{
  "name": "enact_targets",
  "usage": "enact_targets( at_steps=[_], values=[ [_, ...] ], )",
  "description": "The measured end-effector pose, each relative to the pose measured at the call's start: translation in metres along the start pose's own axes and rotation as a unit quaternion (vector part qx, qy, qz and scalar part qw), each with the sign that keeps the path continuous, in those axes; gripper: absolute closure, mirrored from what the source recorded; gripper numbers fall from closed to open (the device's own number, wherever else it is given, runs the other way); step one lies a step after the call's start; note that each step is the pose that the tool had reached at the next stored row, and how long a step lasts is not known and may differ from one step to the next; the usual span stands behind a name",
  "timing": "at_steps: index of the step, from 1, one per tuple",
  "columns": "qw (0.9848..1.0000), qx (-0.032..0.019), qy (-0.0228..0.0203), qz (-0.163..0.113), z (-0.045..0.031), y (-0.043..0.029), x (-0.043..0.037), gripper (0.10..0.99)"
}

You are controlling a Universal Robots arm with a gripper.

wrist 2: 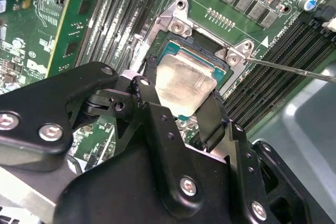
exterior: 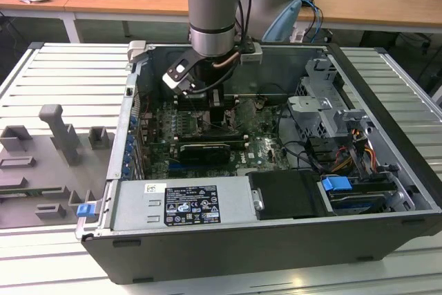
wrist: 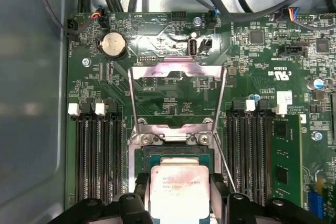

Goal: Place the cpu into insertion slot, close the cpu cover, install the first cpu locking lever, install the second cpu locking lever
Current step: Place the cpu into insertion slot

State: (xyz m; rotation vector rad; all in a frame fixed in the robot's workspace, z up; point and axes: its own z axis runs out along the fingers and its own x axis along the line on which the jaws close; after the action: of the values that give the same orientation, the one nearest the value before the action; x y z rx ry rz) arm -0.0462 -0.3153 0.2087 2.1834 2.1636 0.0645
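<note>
**CPU pinched in the jaws right over the socket, cover still flipped open**

So in the exterior view there's one robot arm (exterior: pixel 210 12) reaching straight down into one opened-up PC case (exterior: pixel 387 101). The case lies on its side on a slatted metal table (exterior: pixel 62 74). The power supply (exterior: pixel 183 202) sits along the case's near edge. A bunch of grey fixture blocks (exterior: pixel 59 129) are parked on the table off to the exterior view's left, well apart from the arm.

Both wrist views give the good look. The jaws are pressed onto exactly one cpu (wrist 2: pixel 184 80) (wrist: pixel 177 192). Two black fingers (wrist 2: pixel 210 121) pinch it, one on each of two opposite edges, with the silvery top facing up. It hangs over the insertion slot (wrist 2: pixel 202 48) (wrist: pixel 176 152) and covers the part of the slot nearest the jaws. The rest of the dark socket still shows past it. I honestly can't tell if the chip is touching the slot or just floating a hair above it.

The cpu cover (wrist: pixel 178 70) is one thin silvery frame, swung all the way open. It lies back from the slot on the side away from the jaws, and the green motherboard (wrist: pixel 252 77) shows through its cut-out.

I can count one thin wire locking lever (wrist 2: pixel 294 70) for sure. It sticks out free from a corner of the slot and isn't hooked down.

Other bits: two banks of long black memory slots (wrist: pixel 100 156), one on each side of the socket, and one round coin battery (wrist: pixel 114 44) beyond the cover.
</note>
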Motion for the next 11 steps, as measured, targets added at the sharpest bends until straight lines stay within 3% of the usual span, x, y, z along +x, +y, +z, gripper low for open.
enact_targets(
  at_steps=[11],
  values=[
    [1.0000, 0.0008, -0.0002, 0.000, 0.0095, 0.0003, 0.0019, 0.545]
  ],
)
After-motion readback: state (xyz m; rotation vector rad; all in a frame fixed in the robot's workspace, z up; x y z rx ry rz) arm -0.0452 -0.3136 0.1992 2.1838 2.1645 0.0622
